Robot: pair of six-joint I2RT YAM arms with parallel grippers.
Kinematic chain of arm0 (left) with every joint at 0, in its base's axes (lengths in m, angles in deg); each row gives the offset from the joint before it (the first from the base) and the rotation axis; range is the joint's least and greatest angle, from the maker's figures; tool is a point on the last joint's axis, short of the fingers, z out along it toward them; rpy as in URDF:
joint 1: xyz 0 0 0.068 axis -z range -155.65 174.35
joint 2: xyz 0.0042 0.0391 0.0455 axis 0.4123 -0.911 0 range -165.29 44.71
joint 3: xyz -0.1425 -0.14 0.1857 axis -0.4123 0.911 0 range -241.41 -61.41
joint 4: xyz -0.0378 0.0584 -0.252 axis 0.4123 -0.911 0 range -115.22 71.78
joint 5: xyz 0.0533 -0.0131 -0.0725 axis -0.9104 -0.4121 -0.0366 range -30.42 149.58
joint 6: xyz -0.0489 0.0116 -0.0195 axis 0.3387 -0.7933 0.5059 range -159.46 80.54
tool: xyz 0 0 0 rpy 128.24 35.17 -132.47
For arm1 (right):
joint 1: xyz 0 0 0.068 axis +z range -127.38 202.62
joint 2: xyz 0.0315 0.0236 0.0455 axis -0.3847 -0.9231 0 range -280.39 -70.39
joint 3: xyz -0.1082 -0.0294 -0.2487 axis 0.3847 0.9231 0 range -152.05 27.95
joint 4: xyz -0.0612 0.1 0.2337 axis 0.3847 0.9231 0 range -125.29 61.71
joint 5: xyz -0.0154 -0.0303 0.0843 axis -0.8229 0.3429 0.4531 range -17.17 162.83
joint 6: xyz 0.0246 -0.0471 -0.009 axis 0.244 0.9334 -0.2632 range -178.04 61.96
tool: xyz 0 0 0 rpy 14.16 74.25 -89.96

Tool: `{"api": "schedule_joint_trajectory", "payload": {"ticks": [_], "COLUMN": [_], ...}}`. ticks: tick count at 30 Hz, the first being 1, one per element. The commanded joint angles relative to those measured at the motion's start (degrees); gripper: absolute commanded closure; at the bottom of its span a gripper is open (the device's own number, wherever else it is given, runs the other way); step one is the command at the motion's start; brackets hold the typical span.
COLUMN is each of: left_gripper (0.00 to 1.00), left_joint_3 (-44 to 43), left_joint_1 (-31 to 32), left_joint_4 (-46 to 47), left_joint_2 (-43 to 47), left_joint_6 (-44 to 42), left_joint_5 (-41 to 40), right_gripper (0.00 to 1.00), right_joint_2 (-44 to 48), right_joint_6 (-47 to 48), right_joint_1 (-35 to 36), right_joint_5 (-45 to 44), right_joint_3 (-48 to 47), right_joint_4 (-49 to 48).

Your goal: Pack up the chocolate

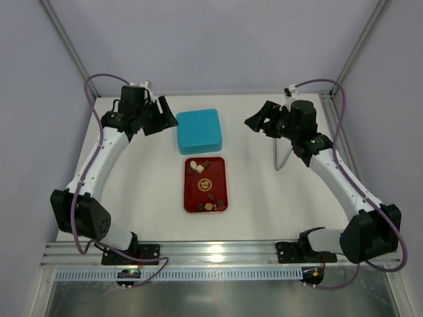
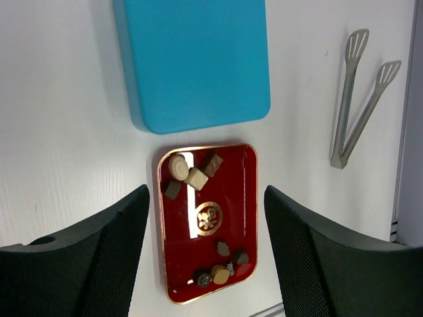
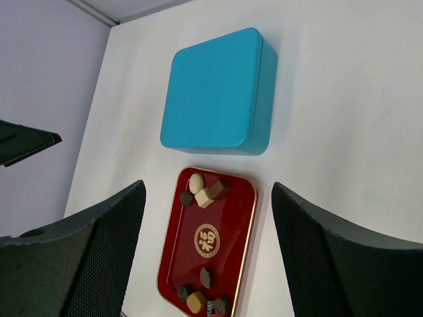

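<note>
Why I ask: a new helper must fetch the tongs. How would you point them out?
On the white table, look right of the red tray holding the chocolates. The tongs lie flat there. Unlike the blue box and tray, they are thin grey metal, a narrow V with slotted tips.

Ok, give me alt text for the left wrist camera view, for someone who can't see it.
A red tray with small chocolates at both ends lies on a white table, a blue box just beyond it. Metal tongs lie to the right; the open left gripper frames the bottom.
</note>
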Motion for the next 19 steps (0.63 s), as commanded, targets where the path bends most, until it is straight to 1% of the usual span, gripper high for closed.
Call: {"api": "schedule_joint_trajectory", "payload": {"ticks": [1, 2, 3, 4, 5, 6, 7, 9, 13, 19], "left_gripper": [0.30, 0.30, 0.30, 0.30, 0.30, 0.29, 0.28, 0.28, 0.27, 0.27], "left_joint_3": [7.37, 9.22, 12.02, 13.62, 14.76, 16.60, 17.40, 18.64, 20.22, 19.96], "left_joint_1": [0.65, 0.65, 0.74, 0.82, 0.91, 1.00, 1.09, 1.18, 1.18, 1.18], "left_joint_4": [1.99, 2.25, 2.61, 2.87, 2.96, 2.96, 2.96, 2.70, 2.17, 1.64], "left_joint_2": [8.49, 12.51, 14.20, 16.22, 19.46, 21.23, 22.64, 26.33, 29.51, 29.78], "left_joint_6": [-3.36, -3.45, -3.62, -3.54, -3.71, -3.89, -4.32, -4.68, -5.21, -5.12], "left_joint_5": [-0.67, -0.41, -0.59, -0.76, -0.68, -0.67, -0.85, -1.12, -1.47, -0.41], "right_gripper": [0.22, 0.21, 0.21, 0.21, 0.20, 0.19, 0.18, 0.18, 0.18, 0.16], "right_joint_2": [10.97, 12.84, 14.51, 18.44, 20.22, 22.50, 25.74, 28.49, 31.84, 32.81], "right_joint_6": [2.65, 3.52, 3.71, 4.40, 5.28, 5.64, 5.99, 6.43, 7.13, 7.66], "right_joint_1": [0.11, 0.11, 0.03, 0.11, 0.11, 0.03, 0.11, 0.11, 0.11, 0.11], "right_joint_5": [-5.06, -5.67, -7.77, -8.75, -9.63, -11.11, -12.00, -13.06, -14.55, -16.23], "right_joint_3": [4.12, 6.13, 6.85, 8.16, 9.13, 10.10, 11.76, 12.74, 13.71, 13.10], "right_joint_4": [0.36, 1.24, 3.33, 4.75, 6.41, 6.61, 8.00, 9.15, 11.61, 12.76]}}
